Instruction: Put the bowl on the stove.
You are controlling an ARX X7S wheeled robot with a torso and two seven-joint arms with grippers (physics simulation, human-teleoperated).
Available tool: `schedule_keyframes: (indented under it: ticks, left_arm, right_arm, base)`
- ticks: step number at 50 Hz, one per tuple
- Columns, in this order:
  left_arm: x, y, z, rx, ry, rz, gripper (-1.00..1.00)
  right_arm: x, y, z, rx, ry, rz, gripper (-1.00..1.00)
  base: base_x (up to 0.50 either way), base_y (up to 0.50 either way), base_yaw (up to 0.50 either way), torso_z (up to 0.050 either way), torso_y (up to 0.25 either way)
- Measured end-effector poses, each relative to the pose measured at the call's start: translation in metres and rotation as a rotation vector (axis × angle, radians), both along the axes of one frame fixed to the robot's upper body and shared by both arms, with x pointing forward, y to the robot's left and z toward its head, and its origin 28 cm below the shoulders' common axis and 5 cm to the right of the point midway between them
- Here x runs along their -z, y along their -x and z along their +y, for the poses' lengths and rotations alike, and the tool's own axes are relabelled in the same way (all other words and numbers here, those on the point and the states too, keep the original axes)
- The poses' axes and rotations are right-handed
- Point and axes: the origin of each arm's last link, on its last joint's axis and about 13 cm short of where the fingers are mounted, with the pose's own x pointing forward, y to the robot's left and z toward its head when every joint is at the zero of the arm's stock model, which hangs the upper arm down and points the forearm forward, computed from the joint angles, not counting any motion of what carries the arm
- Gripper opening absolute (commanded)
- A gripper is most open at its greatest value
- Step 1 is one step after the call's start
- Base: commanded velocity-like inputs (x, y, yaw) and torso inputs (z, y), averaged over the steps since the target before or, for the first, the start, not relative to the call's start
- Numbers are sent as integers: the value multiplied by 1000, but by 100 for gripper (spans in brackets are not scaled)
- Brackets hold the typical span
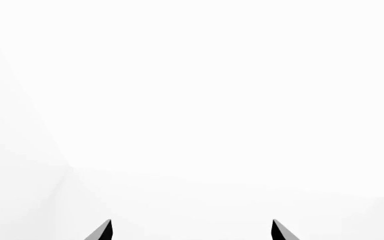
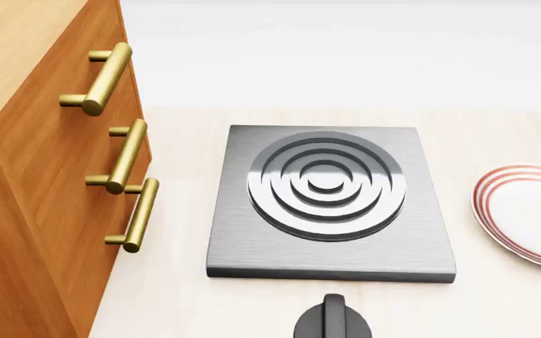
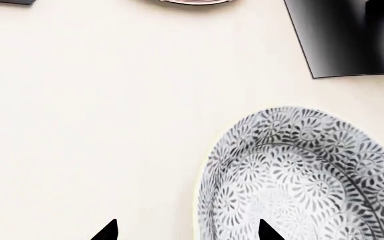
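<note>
The right fingers (image 3: pixel 186 231) stand apart with nothing between them, one tip over bare counter (image 3: pixel 85 125) and the other over the near rim of the bowl (image 3: pixel 305 180), which sits upright on the counter with a dark slab (image 3: pixel 345 37) beyond it. The left fingers (image 1: pixel 190 231) are also spread and empty, facing only blank white. In the head view, which shows neither arm nor bowl, the stove (image 2: pixel 251 239) lies flat on the counter between a wooden cabinet (image 2: pixel 36 211) with brass handles (image 2: pixel 120 158) and a red-ringed plate (image 2: pixel 529 211), a black knob (image 2: pixel 332 320) just in front of it.
</note>
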Motion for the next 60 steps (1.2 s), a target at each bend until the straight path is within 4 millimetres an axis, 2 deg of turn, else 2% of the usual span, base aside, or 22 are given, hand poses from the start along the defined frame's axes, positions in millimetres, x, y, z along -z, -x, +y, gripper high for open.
schedule_keyframes:
  ticks: [14,33,34,47,60]
  left_arm:
    - [0,-1,0,0,-4,1,100]
    - [1,-1,0,1,-4,4,100]
    - [1,-1,-1,1,-4,4,100]
    - [1,-1,-1,1,-3,4,100]
    - [2,-2,0,0,-1,6,100]
  right_arm:
    - [11,0,-5,56,7,26,100]
    - [15,2,-7,70,35,30,100]
    - [16,3,-7,68,37,30,-100]
    - [13,4,-4,45,37,-6,-100]
    - [-5,-8,2,-37,70,-48,-100]
  base:
    - [0,0,0,0,0]
    - [0,0,0,0,0]
    - [0,0,0,0,0]
    - [0,0,0,0,0]
    - [0,0,0,0,0]
